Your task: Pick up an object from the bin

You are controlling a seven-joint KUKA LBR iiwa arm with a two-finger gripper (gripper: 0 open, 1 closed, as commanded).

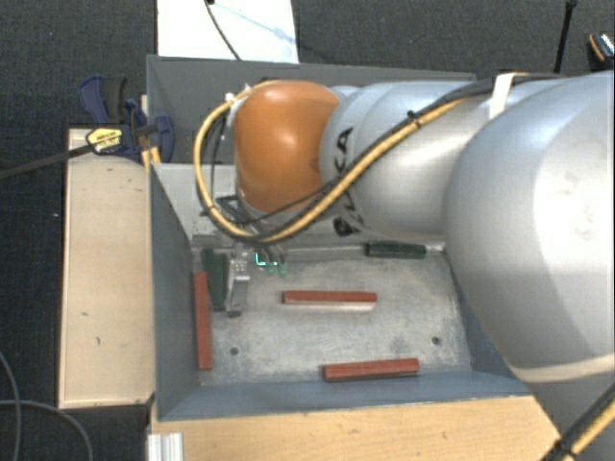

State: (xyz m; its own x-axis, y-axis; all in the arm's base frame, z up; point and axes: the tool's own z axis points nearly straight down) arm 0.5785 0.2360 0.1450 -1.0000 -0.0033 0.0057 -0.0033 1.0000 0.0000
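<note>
gripper (229, 286) hangs low left in the bin (175, 286), grip unreadable, beside the red stick (203, 320); next it probably needs to straddle it.

Bin (178, 257) seen from above, with the arm (432, 161) reaching in from the right. The gripper (231, 291) stands in the bin's left part, just right of the left stick (202, 320), which lies along the left wall. The middle stick (329, 298) lies crosswise, right of the gripper. The front stick (370, 369) lies parallel to it, near the front wall. The dark green stick lies at the back wall, behind both.
</note>
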